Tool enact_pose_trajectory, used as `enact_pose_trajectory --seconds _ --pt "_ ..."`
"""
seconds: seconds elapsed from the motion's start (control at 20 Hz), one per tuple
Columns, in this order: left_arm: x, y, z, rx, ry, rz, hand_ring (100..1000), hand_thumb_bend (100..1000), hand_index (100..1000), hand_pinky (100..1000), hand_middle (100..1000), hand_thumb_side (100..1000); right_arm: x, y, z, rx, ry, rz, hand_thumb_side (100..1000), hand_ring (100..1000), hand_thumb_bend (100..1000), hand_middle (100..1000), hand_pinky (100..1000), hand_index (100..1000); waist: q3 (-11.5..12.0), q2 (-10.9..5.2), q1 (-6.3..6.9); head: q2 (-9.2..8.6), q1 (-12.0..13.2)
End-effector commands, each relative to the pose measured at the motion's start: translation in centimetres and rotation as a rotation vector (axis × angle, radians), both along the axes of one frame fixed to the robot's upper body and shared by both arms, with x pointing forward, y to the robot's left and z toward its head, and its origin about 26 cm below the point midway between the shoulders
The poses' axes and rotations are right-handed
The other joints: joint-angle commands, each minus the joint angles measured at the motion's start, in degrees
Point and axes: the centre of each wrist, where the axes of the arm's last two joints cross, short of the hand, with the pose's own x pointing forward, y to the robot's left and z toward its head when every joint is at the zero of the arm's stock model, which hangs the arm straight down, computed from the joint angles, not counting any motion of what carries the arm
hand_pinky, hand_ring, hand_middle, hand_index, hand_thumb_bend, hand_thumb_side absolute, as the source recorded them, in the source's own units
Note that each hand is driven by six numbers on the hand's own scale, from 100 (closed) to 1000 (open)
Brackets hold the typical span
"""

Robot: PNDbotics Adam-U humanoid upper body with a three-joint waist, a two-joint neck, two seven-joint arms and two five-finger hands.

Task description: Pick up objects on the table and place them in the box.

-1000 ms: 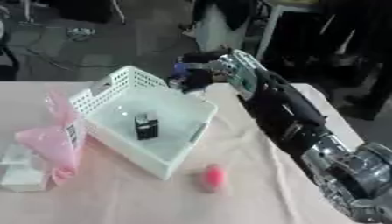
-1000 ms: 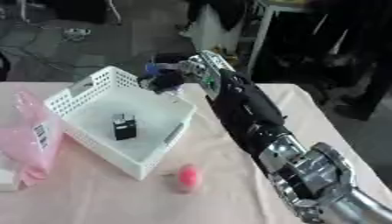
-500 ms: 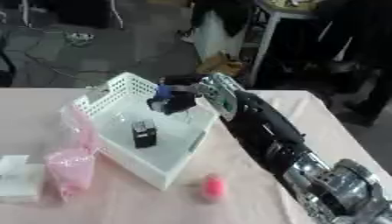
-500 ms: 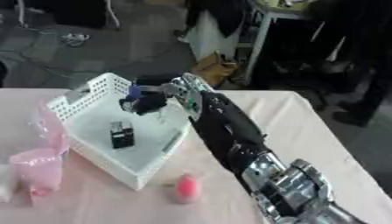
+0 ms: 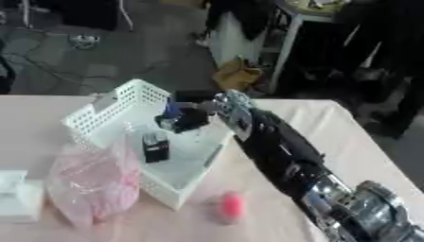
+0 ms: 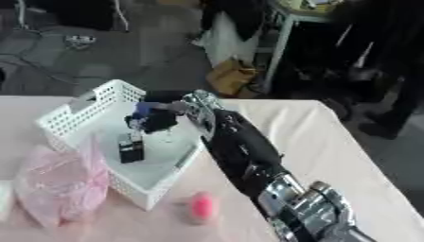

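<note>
My right hand [image 5: 192,118] hangs over the inside of the white slatted box [image 5: 106,109], its fingers curled round a small blue object [image 5: 172,108]. Just below and in front of the hand a small black object [image 5: 155,148] stands on the box floor. On the pink tablecloth in front of the box lies a small pink-red rounded object [image 5: 233,206]. A crumpled pink plastic bag [image 5: 93,182] leans against the box's near left side. My left hand shows in no view.
A white carton [image 5: 16,194] lies at the left edge beside the bag. My right forearm [image 5: 281,156] crosses the table from the lower right. Beyond the table's far edge are a dark floor with cables, a brown bag and furniture legs.
The camera has shifted. Against the box, my right hand with the blue object has moved from the far right corner inward over the box floor, nearer the black object.
</note>
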Motion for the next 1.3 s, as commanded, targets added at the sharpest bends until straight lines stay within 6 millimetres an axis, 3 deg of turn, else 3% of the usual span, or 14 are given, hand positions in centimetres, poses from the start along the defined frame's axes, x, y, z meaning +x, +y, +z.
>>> enact_pose_trajectory --seconds 0.05,0.15,0.2,0.25,0.4,0.45,0.5,0.6,0.7,1.3 --pt "-0.3 -0.2 0.7 -0.002 -0.029 -0.013 936 100 938 733 936 863 0.0 -0.3 1.8 -0.047 -0.059 0.114 1000 282 100 301 124 451 -0.1 -0.19 -0.52 -0.45 -0.19" --pt "-0.3 -0.2 0.6 -0.001 -0.029 -0.012 936 100 938 733 936 863 0.0 -0.3 1.7 -0.042 -0.069 0.126 1000 402 100 396 311 525 -0.15 -0.2 -0.51 -0.38 -0.23" --pt "-0.3 -0.2 0.6 -0.001 -0.028 -0.012 936 100 938 733 936 863 0.0 -0.3 1.6 -0.041 -0.072 0.129 1000 402 100 396 311 525 -0.17 -0.2 -0.5 -0.36 -0.24" --pt "-0.3 -0.2 0.6 -0.001 -0.028 -0.012 936 100 938 733 936 863 0.0 -0.3 1.7 -0.042 -0.08 0.137 990 571 100 550 545 639 -0.2 -0.21 -0.5 -0.27 -0.24" --pt "-0.3 -0.2 0.6 -0.001 -0.028 -0.011 936 100 938 733 936 863 0.0 -0.3 1.7 -0.056 -0.096 0.16 1000 805 100 774 795 798 -0.28 -0.24 -0.49 -0.04 -0.39" --pt "-0.3 -0.1 0.6 -0.001 -0.028 -0.01 936 100 938 733 937 863 0.0 -0.2 1.6 -0.062 -0.098 0.172 1000 905 194 855 872 873 -0.33 -0.26 -0.48 0.08 -0.41" --pt "-0.3 -0.1 0.6 0.0 -0.027 -0.01 936 100 938 733 937 858 0.1 -0.2 1.6 -0.065 -0.099 0.182 1000 949 263 904 910 917 -0.36 -0.27 -0.47 0.15 -0.41" --pt "-0.3 -0.1 0.6 0.0 -0.026 -0.008 936 100 939 733 937 864 0.1 -0.3 1.6 -0.062 -0.102 0.199 1000 1000 294 983 959 984 -0.47 -0.3 -0.44 0.3 -0.41" --pt "-0.3 -0.1 0.6 0.0 -0.025 -0.007 936 100 939 733 937 863 0.1 -0.4 1.6 -0.061 -0.106 0.206 1000 1000 313 1000 972 997 -0.52 -0.32 -0.43 0.37 -0.41" --pt "-0.3 0.2 0.4 -0.001 -0.018 0.004 937 100 938 734 937 863 0.1 -0.4 2.8 -0.039 -0.147 0.208 1000 1000 285 1000 975 990 -0.99 -0.74 -0.37 0.84 -0.04"
